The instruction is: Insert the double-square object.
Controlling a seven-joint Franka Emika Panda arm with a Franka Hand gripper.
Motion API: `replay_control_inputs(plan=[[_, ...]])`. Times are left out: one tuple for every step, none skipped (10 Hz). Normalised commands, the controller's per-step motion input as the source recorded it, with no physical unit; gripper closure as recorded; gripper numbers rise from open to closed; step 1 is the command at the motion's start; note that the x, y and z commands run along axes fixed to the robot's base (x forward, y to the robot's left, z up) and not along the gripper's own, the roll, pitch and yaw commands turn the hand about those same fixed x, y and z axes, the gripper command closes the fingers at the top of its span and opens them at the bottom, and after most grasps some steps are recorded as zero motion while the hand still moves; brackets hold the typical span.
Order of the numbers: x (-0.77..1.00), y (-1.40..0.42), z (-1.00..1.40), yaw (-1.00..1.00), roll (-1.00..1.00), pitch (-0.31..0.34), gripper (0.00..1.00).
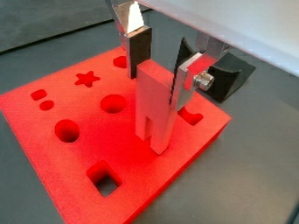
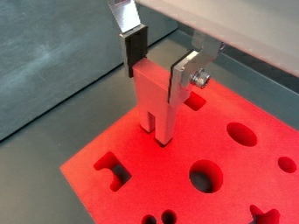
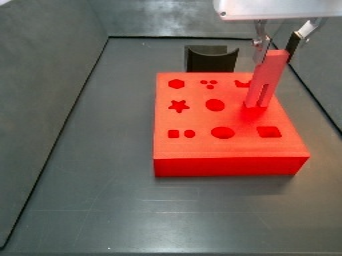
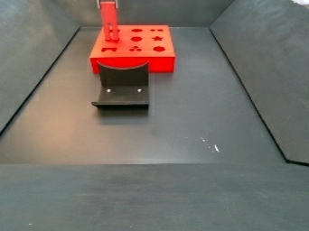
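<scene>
My gripper [image 1: 162, 74] is shut on the double-square object [image 1: 156, 109], a slim red bar held upright by its upper end. The bar's lower end stands at the top face of the big flat red block [image 1: 128, 166], near one edge; I cannot tell whether it has entered a hole. Both show in a wrist view too: gripper [image 2: 160, 66], bar [image 2: 158, 101], block [image 2: 163, 171]. In a side view the gripper [image 3: 274, 50] holds the bar [image 3: 265, 80] over the block's [image 3: 221, 145] right part. In a side view the bar [image 4: 108, 20] stands at the block's [image 4: 133, 54] far left.
The block has several shaped holes, among them a star [image 1: 86, 79], a circle [image 1: 114, 103] and a square [image 1: 105, 181]. The dark fixture [image 3: 210, 55] stands on the dark floor against the block; it also shows in a side view [image 4: 122, 87]. Dark walls enclose the floor.
</scene>
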Motion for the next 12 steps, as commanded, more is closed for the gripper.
replay_control_inputs(plan=[[0.13,0.05,-0.19,0.15,0.0,0.011,1.0],[0.05,0.04,-0.21,0.11,0.0,0.003,1.0],[0.0,0.0,-0.28,0.01,0.0,0.0,1.0],[0.0,-0.07,-0.37,0.0,0.0,0.0,1.0],[0.0,-0.09,-0.45,0.0,0.0,0.01,1.0],[0.0,-0.04,-0.59,-0.06,0.11,0.029,1.0],[0.02,-0.08,-0.87,-0.09,0.13,0.0,1.0],[0.02,-0.03,-0.94,-0.06,0.11,-0.083,1.0],[0.03,0.0,-0.82,-0.04,0.08,-0.097,1.0],[0.0,0.0,-0.74,-0.04,0.06,-0.101,1.0],[0.0,0.0,0.0,0.0,0.0,-0.02,1.0],[0.0,0.0,0.0,0.0,0.0,0.0,1.0]])
